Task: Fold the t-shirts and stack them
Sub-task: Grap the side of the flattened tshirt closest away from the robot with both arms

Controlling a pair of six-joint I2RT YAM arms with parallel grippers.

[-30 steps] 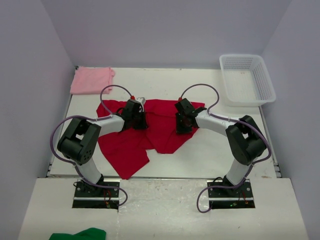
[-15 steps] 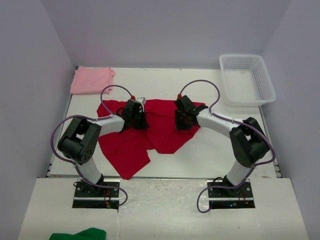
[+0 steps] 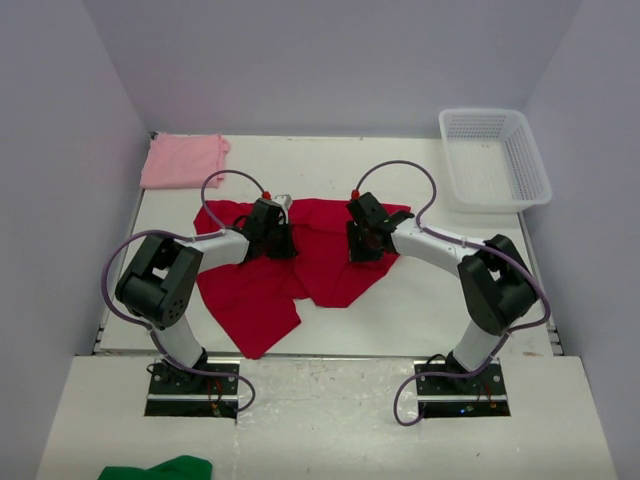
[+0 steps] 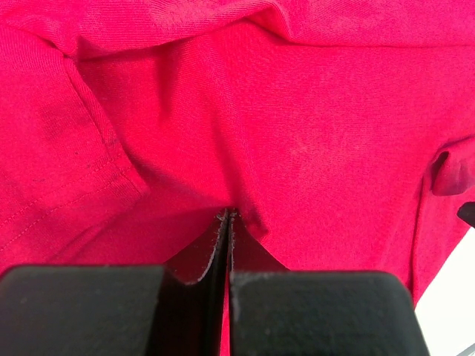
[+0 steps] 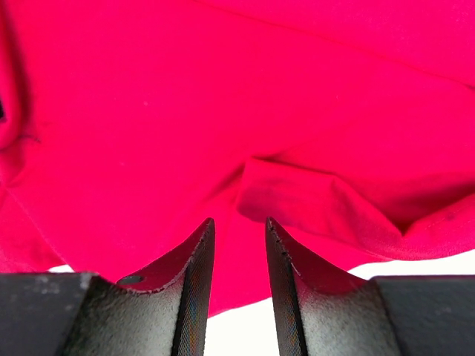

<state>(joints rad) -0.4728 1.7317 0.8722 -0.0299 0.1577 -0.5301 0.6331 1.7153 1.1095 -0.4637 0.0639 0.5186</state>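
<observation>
The red t-shirt lies rumpled and spread across the middle of the table. The pink t-shirt rests folded in the far left corner. My left gripper sits on the red shirt's upper left part; in the left wrist view its jaws are shut, pinching a pucker of the red cloth. My right gripper is over the shirt's upper right part. Its jaws stand open, just above a fold of the red cloth near its edge, with nothing gripped.
A white mesh basket stands at the far right corner. A green cloth lies on the near ledge at bottom left. Bare white table shows to the right of the red shirt.
The right gripper has shifted a little to the left and up over the red shirt, and its jaws have parted wider. The left arm has not moved.
</observation>
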